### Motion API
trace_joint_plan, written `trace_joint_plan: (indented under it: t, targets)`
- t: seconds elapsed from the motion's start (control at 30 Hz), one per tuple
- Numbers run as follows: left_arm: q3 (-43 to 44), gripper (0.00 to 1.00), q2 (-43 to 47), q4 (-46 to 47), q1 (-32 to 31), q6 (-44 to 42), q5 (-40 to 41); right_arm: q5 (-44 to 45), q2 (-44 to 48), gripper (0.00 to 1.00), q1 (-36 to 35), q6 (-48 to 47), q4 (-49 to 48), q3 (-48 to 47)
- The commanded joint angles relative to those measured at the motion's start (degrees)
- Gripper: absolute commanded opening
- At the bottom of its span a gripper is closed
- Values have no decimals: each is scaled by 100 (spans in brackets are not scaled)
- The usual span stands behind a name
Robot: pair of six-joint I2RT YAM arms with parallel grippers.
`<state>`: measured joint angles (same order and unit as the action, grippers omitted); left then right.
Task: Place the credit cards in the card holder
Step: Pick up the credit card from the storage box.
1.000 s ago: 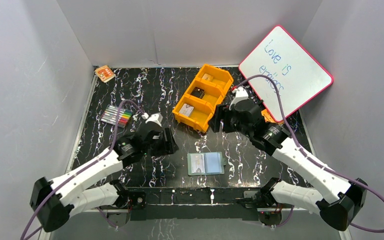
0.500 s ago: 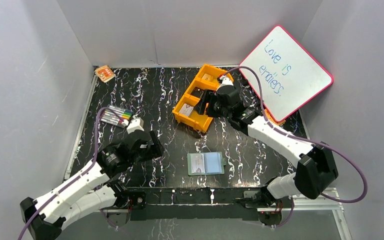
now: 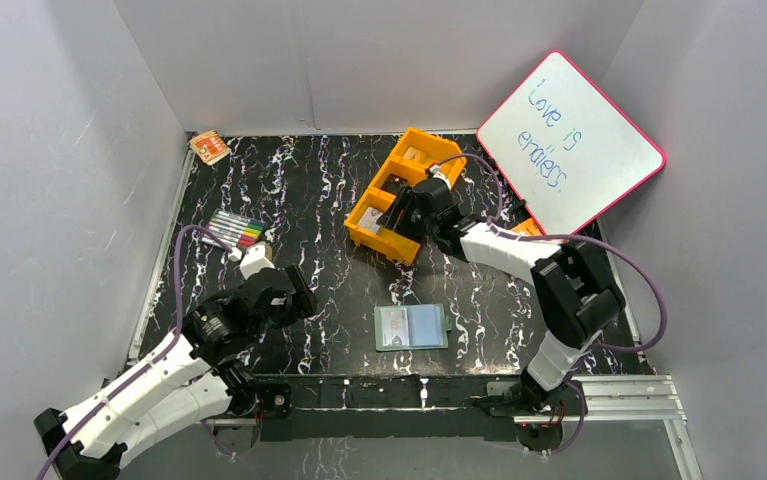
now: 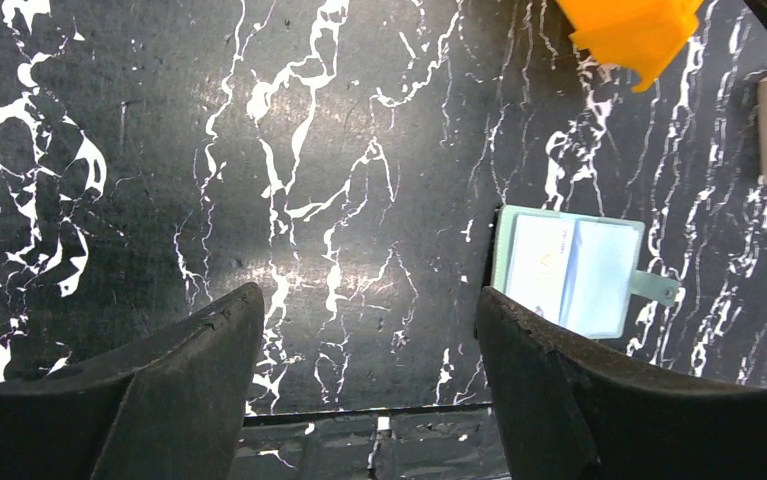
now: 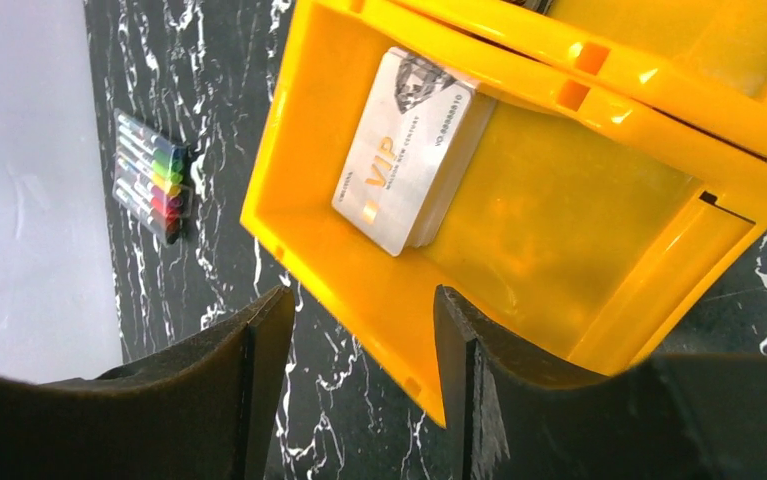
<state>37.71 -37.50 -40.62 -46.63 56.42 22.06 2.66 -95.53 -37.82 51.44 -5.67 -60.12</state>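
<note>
The card holder [image 3: 411,326] lies open and flat near the front middle of the table, pale blue pockets up; it also shows in the left wrist view [image 4: 569,271]. A silver-grey credit card [image 5: 405,150] marked VIP lies in the near compartment of the orange tray [image 5: 659,190]; it shows small in the top view [image 3: 376,219]. A tan card [image 3: 414,155] lies in the far compartment. My right gripper [image 3: 400,213] is open and empty, above the tray's near compartment, its fingers [image 5: 259,345] straddling the tray's front wall. My left gripper [image 3: 294,293] is open and empty, left of the holder.
The orange tray [image 3: 432,160] stands behind the holder. A set of coloured markers [image 3: 234,231] lies at the left. An orange patterned packet [image 3: 209,147] is at the back left corner. A whiteboard [image 3: 571,140] leans at the back right.
My right gripper has moved left and forward from beside the tray to over its near compartment. My left arm has drawn back toward the near left.
</note>
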Motion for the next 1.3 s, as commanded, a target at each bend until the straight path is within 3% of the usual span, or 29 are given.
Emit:
trace_joint_plan:
  t: [0.0, 0.5, 0.77, 1.27]
  targets:
    - [56, 75, -89, -134, 9, 48, 219, 287, -244, 62, 43, 369, -597, -199]
    - [54, 74, -317, -104, 7, 7, 223, 386, -1313, 66, 43, 921, -1345, -398]
    - [58, 74, -374, -103, 13, -22, 279, 342, -1713, 65, 42, 982, -1174, -779]
    - [58, 74, -508, -60, 9, -74, 268, 349, -1853, 41, 45, 1052, -780, -816]
